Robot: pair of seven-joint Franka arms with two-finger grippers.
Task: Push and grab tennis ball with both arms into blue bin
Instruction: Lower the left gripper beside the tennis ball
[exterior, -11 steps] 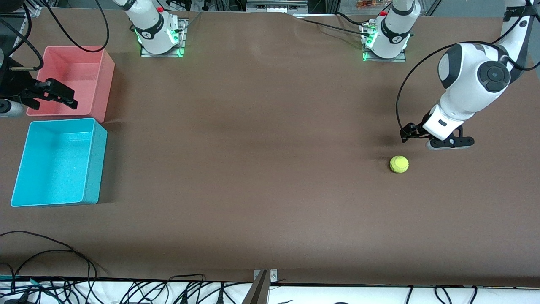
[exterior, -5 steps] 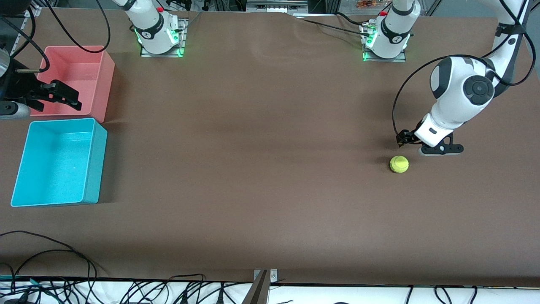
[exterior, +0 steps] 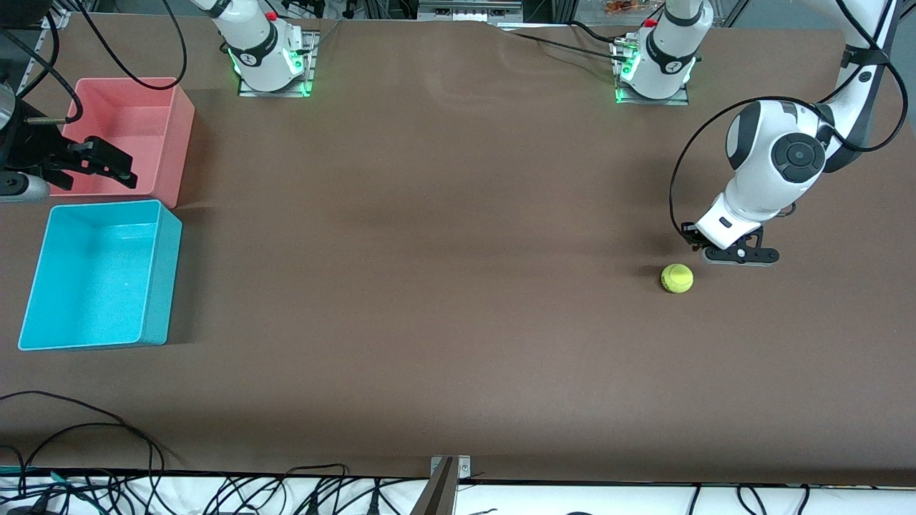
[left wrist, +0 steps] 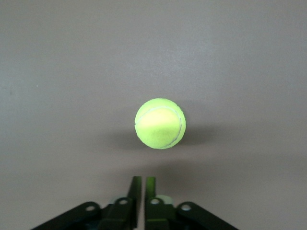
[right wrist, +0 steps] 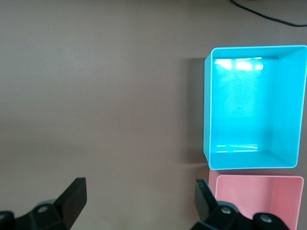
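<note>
The left gripper's (left wrist: 143,184) 2 fingers are pressed together with only a thin slit between them, clenched on nothing. It sits low over the table (exterior: 444,286), just beside the ball (exterior: 677,278), toward the left arm's end and slightly farther from the front camera than the ball; it does not touch the table. In the left wrist view the ball (left wrist: 159,123) lies ahead of the fingertips with a gap between, resting on the bare table.

The right gripper (right wrist: 139,199) has its 2 fingers spread wide, holding nothing. It hangs over bare table beside the pink bin (exterior: 168,107) at the right arm's end of the table.

The blue bin (exterior: 154,279) stands just beside the pink bin, nearer the front camera, well apart from the ball.
</note>
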